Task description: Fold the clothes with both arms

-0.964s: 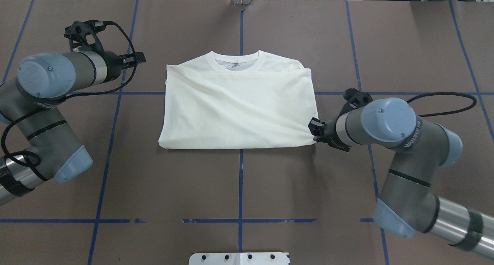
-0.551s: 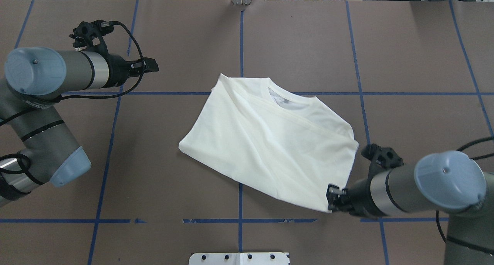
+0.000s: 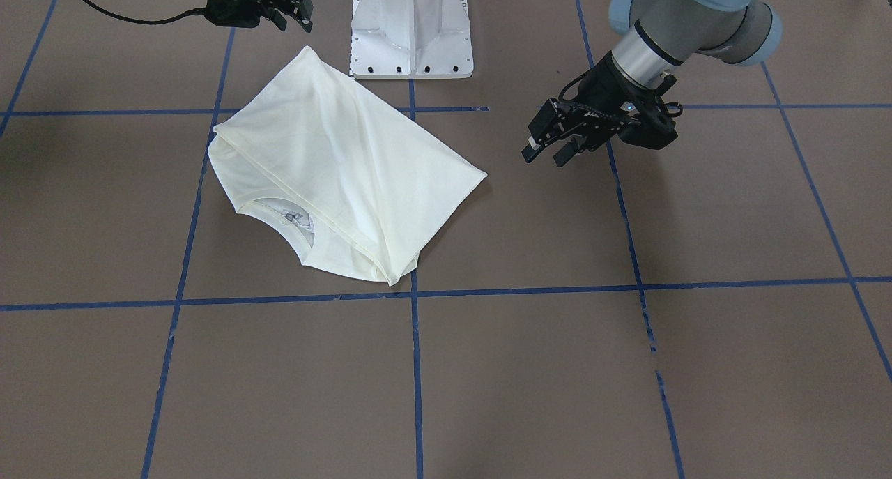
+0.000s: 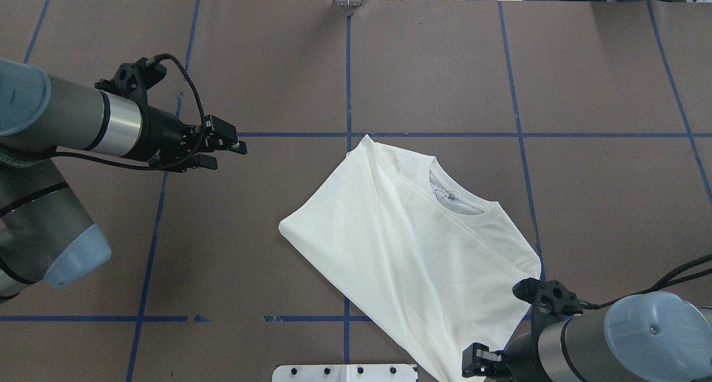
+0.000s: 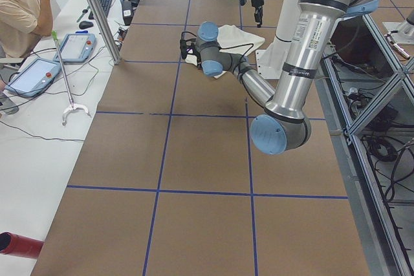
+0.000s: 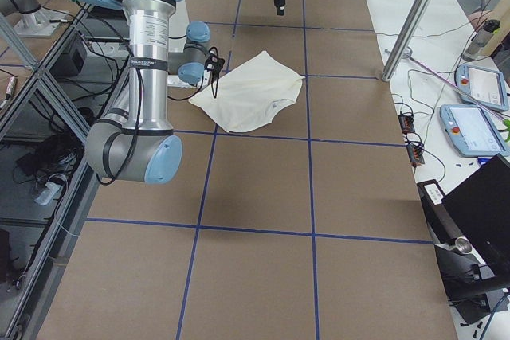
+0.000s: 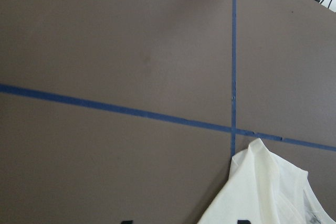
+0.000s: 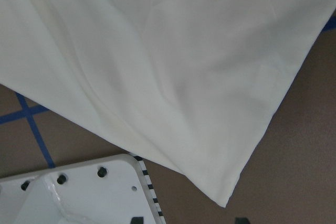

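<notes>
The cream-white long-sleeved T-shirt point(image 4: 400, 248) lies plain side up on the brown table with blue tape lines point(image 3: 627, 367), just in front of the white metal base plate point(image 3: 411, 40). One corner reaches almost to the plate. Its sleeves are tucked in and it makes a rough rectangle, so I judge most of the folding done. It sits skewed, though, and probably wants a last fold or squaring.

My black right gripper point(image 3: 293, 20), beside the plate, has its fingers spread, holding nothing. My black left gripper point(image 3: 546, 155), well off the plate's other side, is likewise spread and empty.

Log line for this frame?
T-shirt: folded, lying skewed | left pincer: open, clear of it | right pincer: open, by its corner, no grip
</notes>
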Controlling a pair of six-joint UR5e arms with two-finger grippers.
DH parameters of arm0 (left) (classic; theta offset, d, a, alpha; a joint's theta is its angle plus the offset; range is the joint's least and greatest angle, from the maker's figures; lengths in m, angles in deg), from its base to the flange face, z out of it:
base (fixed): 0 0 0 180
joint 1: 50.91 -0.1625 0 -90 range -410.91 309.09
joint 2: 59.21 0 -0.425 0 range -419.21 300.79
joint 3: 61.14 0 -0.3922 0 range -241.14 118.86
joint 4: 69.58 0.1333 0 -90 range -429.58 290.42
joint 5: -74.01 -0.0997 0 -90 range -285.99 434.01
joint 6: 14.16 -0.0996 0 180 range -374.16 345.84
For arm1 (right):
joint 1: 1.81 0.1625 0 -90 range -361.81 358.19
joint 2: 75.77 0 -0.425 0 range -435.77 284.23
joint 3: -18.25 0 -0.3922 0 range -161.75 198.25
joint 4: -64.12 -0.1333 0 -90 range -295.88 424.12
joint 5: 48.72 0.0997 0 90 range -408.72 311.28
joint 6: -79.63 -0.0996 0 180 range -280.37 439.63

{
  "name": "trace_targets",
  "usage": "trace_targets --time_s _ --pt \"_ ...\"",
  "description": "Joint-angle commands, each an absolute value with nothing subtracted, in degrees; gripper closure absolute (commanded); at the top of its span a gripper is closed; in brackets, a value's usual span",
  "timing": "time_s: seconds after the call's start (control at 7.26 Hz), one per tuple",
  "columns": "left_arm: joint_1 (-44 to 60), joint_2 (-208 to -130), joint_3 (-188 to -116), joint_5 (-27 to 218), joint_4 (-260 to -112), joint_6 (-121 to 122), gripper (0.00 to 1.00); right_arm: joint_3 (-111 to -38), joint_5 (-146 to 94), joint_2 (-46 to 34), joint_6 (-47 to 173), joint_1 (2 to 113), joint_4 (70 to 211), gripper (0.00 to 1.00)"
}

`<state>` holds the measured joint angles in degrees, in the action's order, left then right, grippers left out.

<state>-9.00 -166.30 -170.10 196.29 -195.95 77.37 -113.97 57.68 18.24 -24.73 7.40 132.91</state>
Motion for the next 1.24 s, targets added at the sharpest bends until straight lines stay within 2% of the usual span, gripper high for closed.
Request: trace_targets --time_s 0.0,0.14,0.55,0.96,1.1 --pt "-15.19 -167.13 -166.37 195.77 -195.79 85.12 0.27 -112.19 56.57 16.27 -24.18 18.69 132.77 0.0" --pt "-17.06 -170.44 -163.39 194.52 -195.7 87.51 0.27 -108.88 57.01 11.56 -24.09 23.89 132.85 0.0" --pt "-21.81 -173.54 -156.79 188.55 -195.61 87.53 0.32 -106.38 56.58 10.28 -24.17 25.26 132.85 0.0" --pt "-24.18 -174.87 -155.62 186.08 -193.17 87.71 0.36 -105.15 56.05 10.28 -24.17 25.26 132.85 0.0" --pt "-24.45 -174.87 -155.8 185.89 -191.93 87.71 0.41 -104.63 56.05 10.28 -24.17 25.26 132.85 0.0"
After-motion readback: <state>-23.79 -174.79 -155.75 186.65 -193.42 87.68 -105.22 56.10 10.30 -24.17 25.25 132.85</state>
